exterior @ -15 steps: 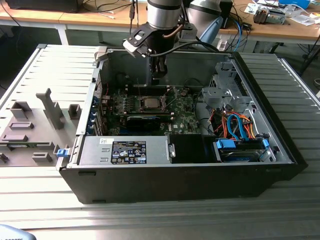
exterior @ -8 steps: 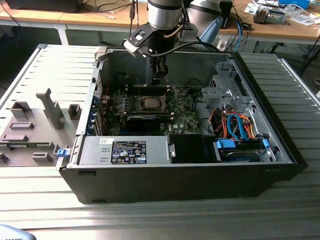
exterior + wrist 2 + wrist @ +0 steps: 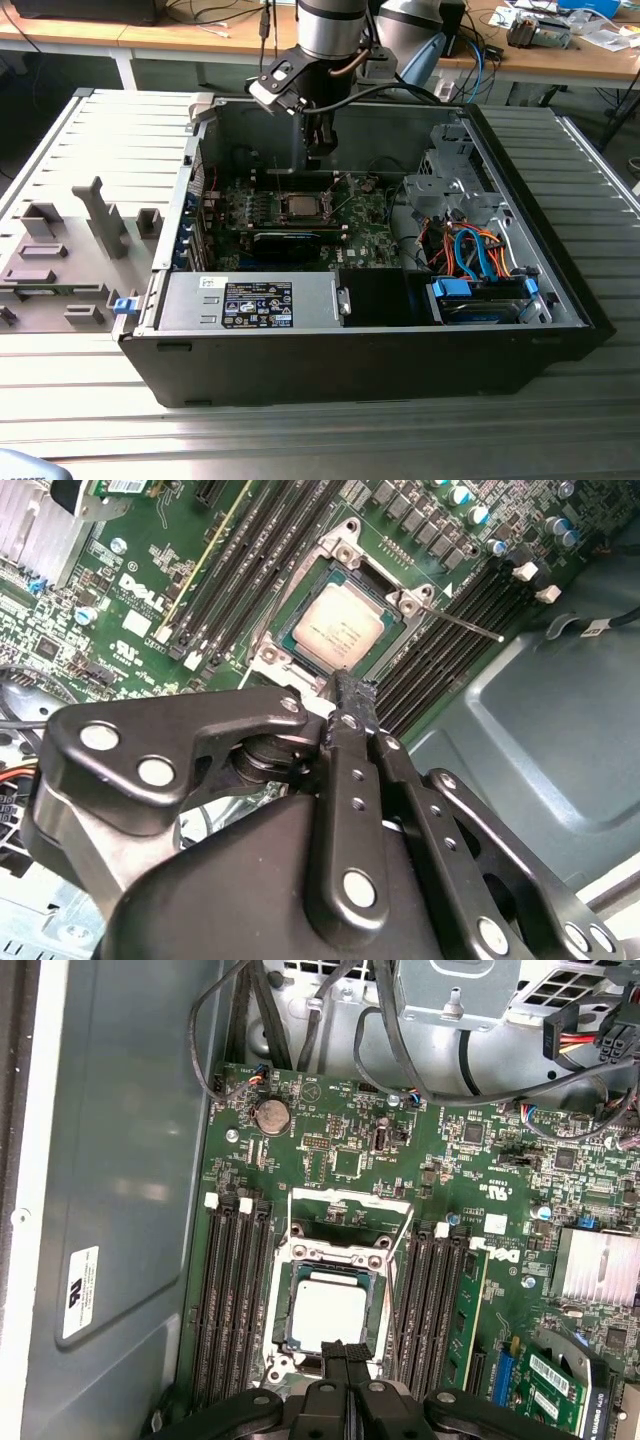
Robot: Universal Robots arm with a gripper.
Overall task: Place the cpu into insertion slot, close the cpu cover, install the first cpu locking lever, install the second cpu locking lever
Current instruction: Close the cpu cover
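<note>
Hovering gripper [image 3: 345,1353] near cpu [image 3: 327,1315] seated in insertion slot [image 3: 281,1295]

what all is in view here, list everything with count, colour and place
cpu: 1, silver, in the slot
slot: 1, dark, mid board
cover: 1, silvery, raised open
levers: 2, silver, sticking out beside slot
memory slots: several, black, both sides of slot
board: 1, green, in case
coin cell: 1, silver, on board
case: 1, black, on table
table: 1, grey, under case
cables: several, orange and blue, exterior view's right
fixtures: several, grey, exterior view's left
arm: 1, silver, over case
gripper: 1, black, shut, empty, near slot's edge
</note>
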